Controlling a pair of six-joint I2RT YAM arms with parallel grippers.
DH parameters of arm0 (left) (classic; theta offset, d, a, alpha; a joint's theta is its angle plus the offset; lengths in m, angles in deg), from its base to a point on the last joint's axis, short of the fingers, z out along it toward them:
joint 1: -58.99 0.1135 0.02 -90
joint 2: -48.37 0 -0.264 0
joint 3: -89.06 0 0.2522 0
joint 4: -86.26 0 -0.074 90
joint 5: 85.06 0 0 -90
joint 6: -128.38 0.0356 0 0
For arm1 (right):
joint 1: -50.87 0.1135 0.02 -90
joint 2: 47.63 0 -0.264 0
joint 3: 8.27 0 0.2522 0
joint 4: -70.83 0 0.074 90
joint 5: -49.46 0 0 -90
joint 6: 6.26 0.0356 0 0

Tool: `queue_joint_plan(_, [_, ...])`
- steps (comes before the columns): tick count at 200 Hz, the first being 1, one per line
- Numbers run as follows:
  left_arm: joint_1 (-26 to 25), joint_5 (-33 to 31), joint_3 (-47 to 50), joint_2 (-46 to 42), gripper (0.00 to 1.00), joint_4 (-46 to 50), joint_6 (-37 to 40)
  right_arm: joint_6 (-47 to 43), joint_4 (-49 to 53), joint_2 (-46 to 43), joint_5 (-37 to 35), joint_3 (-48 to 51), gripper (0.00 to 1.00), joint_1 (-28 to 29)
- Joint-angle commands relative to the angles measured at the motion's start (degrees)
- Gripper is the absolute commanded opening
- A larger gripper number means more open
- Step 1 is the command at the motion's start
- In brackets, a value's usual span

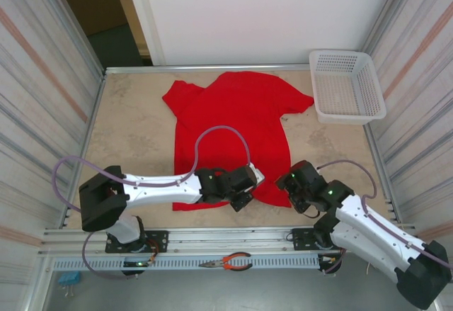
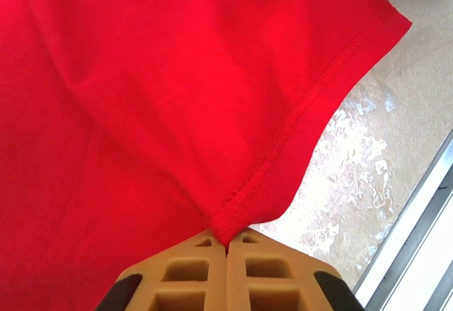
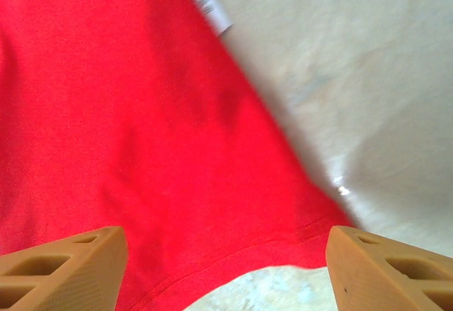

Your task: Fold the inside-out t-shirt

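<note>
Nearest, the left hand [image 2: 226, 239] is pinched shut on the stitched hem of the plain bright red short-sleeved cloth t-shirt [image 1: 241, 123]; the right hand [image 3: 226, 272] stands wide open over the hem's right corner, holding nothing; the shirt lies spread on the mottled beige surface [image 1: 134, 141], sleeves farthest; a white plastic mesh basket [image 1: 338, 54] sits far right.

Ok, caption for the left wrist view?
Left gripper shut on the red t-shirt at its stitched edge, table alongside.

Bright even light, glare patches on the table [image 2: 357, 162], soft right-wrist blur.
</note>
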Motion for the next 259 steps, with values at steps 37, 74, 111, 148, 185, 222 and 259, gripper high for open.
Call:
queue_joint_plan(37, [0.07,0.59,0.37,-1.71,0.0,0.23,-0.66,1.16,-2.09,4.52,-0.42,1.9,0.64,-0.75])
queue_joint_plan(74, [0.16,0.7,0.56,-1.71,0.0,0.23,-0.82,0.8,-4.26,6.16,-0.05,2.46,0.38,-0.76])
queue_joint_plan(111, [0.82,1.55,1.2,-2.23,0.01,0.14,-0.93,-1.38,-3.47,2.98,0.68,2.16,0.0,-3.97])
queue_joint_plan(148, [1.26,1.9,2.31,-2.94,0.04,0.71,-0.88,-6.04,3.63,-5.75,1.79,0.03,0.0,-12.68])
queue_joint_plan(185, [1.46,2.9,3.08,-2.56,0.07,-0.27,-1.01,-9.21,5.96,-7.79,4.51,-0.29,0.0,-17.46])
queue_joint_plan(222, [1.45,3.95,1.9,-0.45,0.23,-0.38,-0.67,-9.6,6.0,-7.61,4.61,-0.51,0.0,-17.81])
queue_joint_plan(259, [1.43,4.55,1.49,1.31,0.25,-1.13,-0.93,-9.99,6.5,-7.88,4.48,-0.72,0.0,-17.9])
